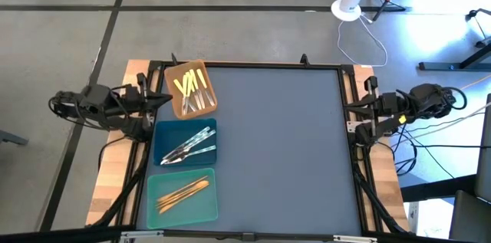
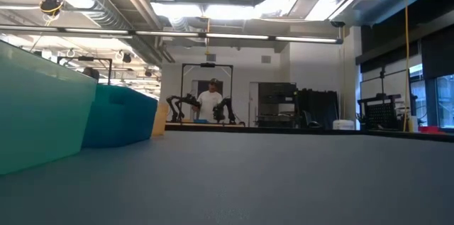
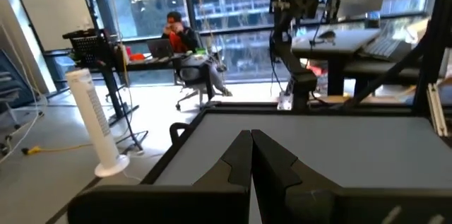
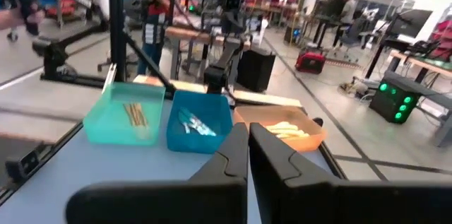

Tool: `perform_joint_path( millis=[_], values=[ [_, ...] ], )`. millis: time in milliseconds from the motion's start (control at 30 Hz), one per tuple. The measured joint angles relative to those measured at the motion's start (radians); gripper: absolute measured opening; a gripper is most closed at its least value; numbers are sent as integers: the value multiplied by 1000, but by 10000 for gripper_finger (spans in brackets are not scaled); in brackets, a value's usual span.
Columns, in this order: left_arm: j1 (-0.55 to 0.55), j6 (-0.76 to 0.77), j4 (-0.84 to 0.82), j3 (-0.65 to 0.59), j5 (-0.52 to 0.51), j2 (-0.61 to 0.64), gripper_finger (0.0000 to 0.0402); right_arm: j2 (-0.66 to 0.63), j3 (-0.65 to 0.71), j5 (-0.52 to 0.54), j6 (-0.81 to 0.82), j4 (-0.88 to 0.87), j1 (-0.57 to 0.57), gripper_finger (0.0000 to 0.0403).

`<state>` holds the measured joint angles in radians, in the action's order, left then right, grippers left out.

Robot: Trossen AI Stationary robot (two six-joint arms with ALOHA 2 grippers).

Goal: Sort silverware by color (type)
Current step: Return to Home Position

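Both arms sit folded at the side edges of the tabletop (image 1: 284, 143), and neither carries anything. The left tool (image 3: 251, 139) has its two fingers pressed together with nothing between them, and the right tool (image 4: 248, 133) is closed the same way, empty. Just ahead of the left tool, almost under its tip, lies the brown tray (image 1: 173, 101) with the yellow-handled pieces (image 1: 192, 86). Next along that edge the blue tray (image 1: 165, 132) holds the silver-grey pieces (image 1: 188, 145), and the teal tray (image 1: 165, 214) beyond it holds the orange-gold pieces (image 1: 182, 191). From the right tool all three trays lie well apart, across the bare grey surface. Each colour has its own tray and I see no loose utensil near either tool, so I judge the sorting finished. The arms look parked at the sides to leave the trays uncovered.
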<state>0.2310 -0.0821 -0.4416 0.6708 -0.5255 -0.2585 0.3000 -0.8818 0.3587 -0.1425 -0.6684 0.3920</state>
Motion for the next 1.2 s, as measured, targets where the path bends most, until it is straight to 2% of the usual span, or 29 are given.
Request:
perform_joint_path(
  millis=[267,433,533,733,1200],
  values=[
    [0,27,57,-133,42,200,0,-171,211,26,-22,177,0,5],
    [0,27,101,-208,41,255,0,-297,322,67,-21,240,0,5],
    [0,10,156,-250,54,254,0,-296,368,117,-23,279,0,5],
    [0,1,266,-365,53,255,0,-296,471,119,-19,362,0,5],
    [0,56,417,-571,92,255,0,-297,835,86,15,864,0,5]
  ],
)
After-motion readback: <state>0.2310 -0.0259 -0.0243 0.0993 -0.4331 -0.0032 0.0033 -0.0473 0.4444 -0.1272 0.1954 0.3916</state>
